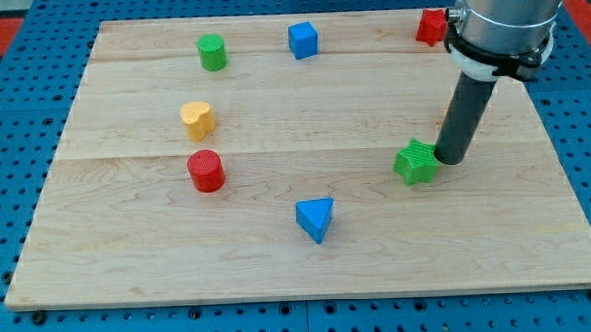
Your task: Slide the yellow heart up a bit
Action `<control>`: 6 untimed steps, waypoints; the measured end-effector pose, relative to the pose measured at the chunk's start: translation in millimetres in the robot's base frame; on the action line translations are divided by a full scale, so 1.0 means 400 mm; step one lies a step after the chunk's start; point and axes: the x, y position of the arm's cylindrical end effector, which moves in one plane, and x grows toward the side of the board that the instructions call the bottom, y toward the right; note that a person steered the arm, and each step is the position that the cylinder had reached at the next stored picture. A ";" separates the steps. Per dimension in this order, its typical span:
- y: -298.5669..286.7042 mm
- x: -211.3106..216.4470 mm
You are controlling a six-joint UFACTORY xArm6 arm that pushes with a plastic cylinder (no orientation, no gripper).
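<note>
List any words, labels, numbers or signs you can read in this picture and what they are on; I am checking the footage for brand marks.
None: no readable text, number or sign shows anywhere in the camera view.
Wooden board: bare grain only.
Blocks, such as the yellow heart and green star: plain coloured faces.
Arm above my tip: unmarked grey and black.
Blue pegboard: only holes.

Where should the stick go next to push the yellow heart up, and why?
Probably my tip should first travel toward the view's left, ending just below the yellow heart. Right now it sits beside the green star, far from the heart, and the red cylinder sits just below the heart, so space is tight.
</note>
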 end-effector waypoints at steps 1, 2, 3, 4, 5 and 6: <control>0.000 -0.017; -0.003 -0.036; -0.010 -0.051; -0.010 -0.051; -0.010 -0.051; -0.010 -0.052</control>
